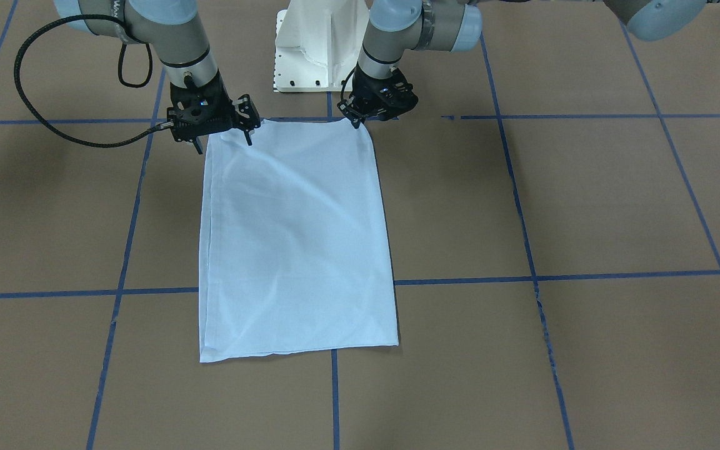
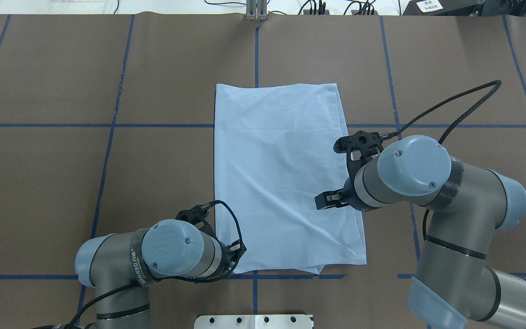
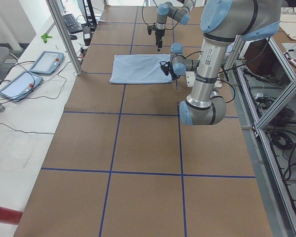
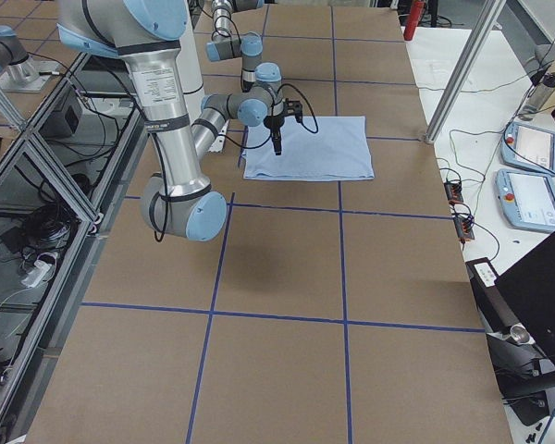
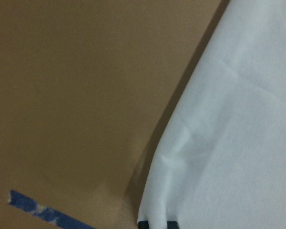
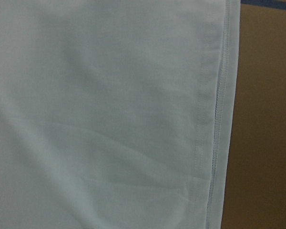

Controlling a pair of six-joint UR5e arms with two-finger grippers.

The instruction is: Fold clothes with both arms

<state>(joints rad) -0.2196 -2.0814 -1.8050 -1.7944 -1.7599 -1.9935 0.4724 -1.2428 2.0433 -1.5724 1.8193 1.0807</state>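
The light blue T-shirt [image 1: 297, 250] lies flat on the brown table, folded into a tall rectangle; its print and collar are hidden. It also shows in the overhead view [image 2: 281, 173]. My left gripper [image 1: 356, 122] is at the shirt's near corner on my left. In the left wrist view its fingertips [image 5: 156, 224] are together at the cloth's corner [image 5: 219, 143]. My right gripper [image 1: 222, 142] is open, with its fingers spread over the side edge on my right. The right wrist view shows cloth, its hem [image 6: 214, 119] and some of the table. Both arms [image 2: 171, 249] [image 2: 409, 167] bend over the near edge.
The white pedestal base [image 1: 316, 50] stands just behind the shirt's near edge. Blue tape lines [image 1: 585, 275] grid the brown table. Operator tablets [image 3: 44, 61] and a metal post [image 3: 64, 34] are beyond the table's far side.
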